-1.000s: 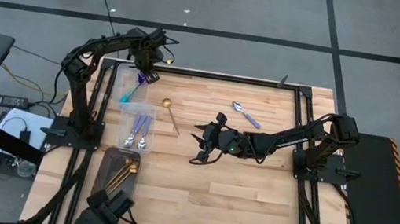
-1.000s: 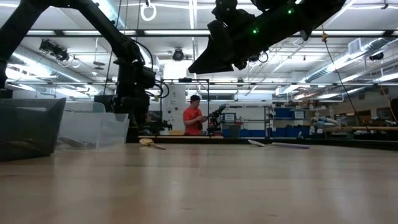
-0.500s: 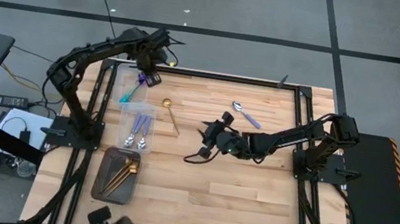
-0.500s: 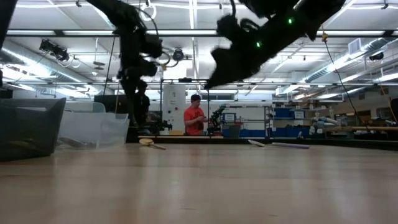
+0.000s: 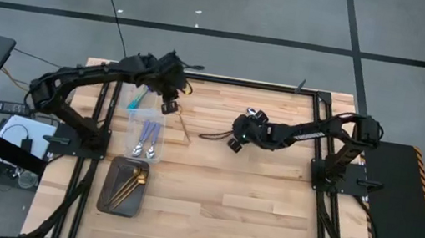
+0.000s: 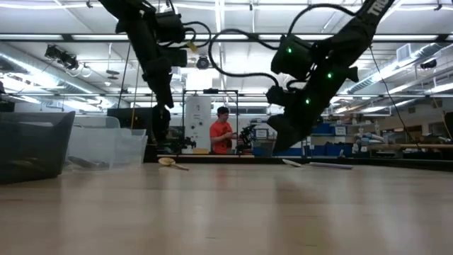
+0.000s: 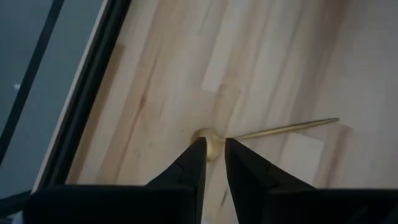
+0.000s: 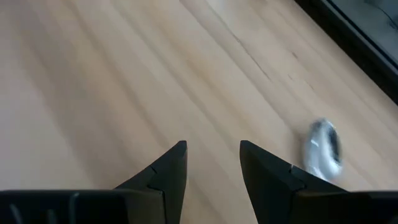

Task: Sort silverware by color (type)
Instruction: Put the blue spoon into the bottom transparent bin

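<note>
I see a pale wooden tabletop (image 5: 210, 195) inside a black frame, with a person in a red shirt (image 6: 221, 136) far off in the workshop behind. My left gripper (image 7: 211, 163) hangs over the slim gold metal spoon (image 7: 261, 133), its narrow-set fingers empty, the bowl just ahead of the tips. My right gripper (image 8: 211, 163) has its fingers spread and empty; the shiny silver spoon bowl (image 8: 324, 149) lies just beside it, apart. Overhead I see the clear plastic bin (image 5: 145, 133) holding purple-and-teal spoons (image 5: 147, 139), and the dark grey rectangular tray (image 5: 124, 186) holding gold spoons (image 5: 130, 184).
</note>
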You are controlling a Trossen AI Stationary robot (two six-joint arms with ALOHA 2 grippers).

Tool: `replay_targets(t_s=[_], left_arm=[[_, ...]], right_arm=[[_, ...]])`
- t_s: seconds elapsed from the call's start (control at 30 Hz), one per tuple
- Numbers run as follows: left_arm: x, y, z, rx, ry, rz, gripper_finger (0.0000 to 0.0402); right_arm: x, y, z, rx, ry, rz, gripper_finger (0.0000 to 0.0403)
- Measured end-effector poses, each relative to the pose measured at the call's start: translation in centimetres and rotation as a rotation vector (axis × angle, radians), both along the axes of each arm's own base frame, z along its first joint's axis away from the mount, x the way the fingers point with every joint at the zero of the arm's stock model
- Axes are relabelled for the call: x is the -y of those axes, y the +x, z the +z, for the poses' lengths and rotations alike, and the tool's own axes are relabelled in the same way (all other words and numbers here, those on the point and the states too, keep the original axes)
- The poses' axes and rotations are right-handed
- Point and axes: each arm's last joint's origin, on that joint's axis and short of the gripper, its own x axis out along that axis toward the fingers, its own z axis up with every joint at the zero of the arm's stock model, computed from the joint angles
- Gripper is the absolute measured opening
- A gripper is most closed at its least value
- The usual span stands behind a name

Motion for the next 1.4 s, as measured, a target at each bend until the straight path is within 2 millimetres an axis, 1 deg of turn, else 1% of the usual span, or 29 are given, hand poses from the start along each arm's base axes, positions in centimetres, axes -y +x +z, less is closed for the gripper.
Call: replay_targets(t_s=[0.17, 0.3, 0.47, 0.63, 0.83, 0.97, 1.07, 1.17, 1.4], left_arm=[[1.9, -0.6, -0.5, 0.070, 0.038, -0.039, 0.0066], [3.2, -1.6, -1.1, 0.129, 0.055, -0.042, 0.0066], [4.7, -2.8, -1.8, 0.188, 0.053, -0.036, 0.0066], [6.3, -3.7, -1.8, 0.222, 0.037, -0.045, 0.0066], [7.9, -4.0, -0.9, 0.281, 0.028, -0.076, 0.0066], [8.5, -3.9, -0.7, 0.302, 0.017, -0.085, 0.0066], [8.8, -3.7, -0.8, 0.304, 0.008, -0.094, 0.0066], [9.2, -3.6, -0.8, 0.305, -0.001, -0.102, 0.0066], [9.8, -3.4, -0.8, 0.305, -0.008, -0.125, 0.0066]], right_arm=[[1.1, -0.9, -0.3, -0.021, 0.006, -0.031, 0.0158], [1.8, -2.0, 0.2, -0.019, 0.002, -0.071, 0.0158], [3.2, -4.3, 0.6, 0.006, 0.021, -0.134, 0.0164], [4.2, -6.8, 0.4, 0.024, 0.054, -0.181, 0.0187], [4.8, -9.0, -1.0, 0.041, 0.140, -0.163, 0.0227], [4.7, -10.0, -1.9, 0.015, 0.157, -0.179, 0.0237], [4.6, -10.4, -2.4, 0.014, 0.164, -0.189, 0.0226], [4.5, -10.6, -2.5, 0.020, 0.180, -0.195, 0.0200], [4.4, -10.6, -2.6, 0.032, 0.213, -0.197, 0.0107]])
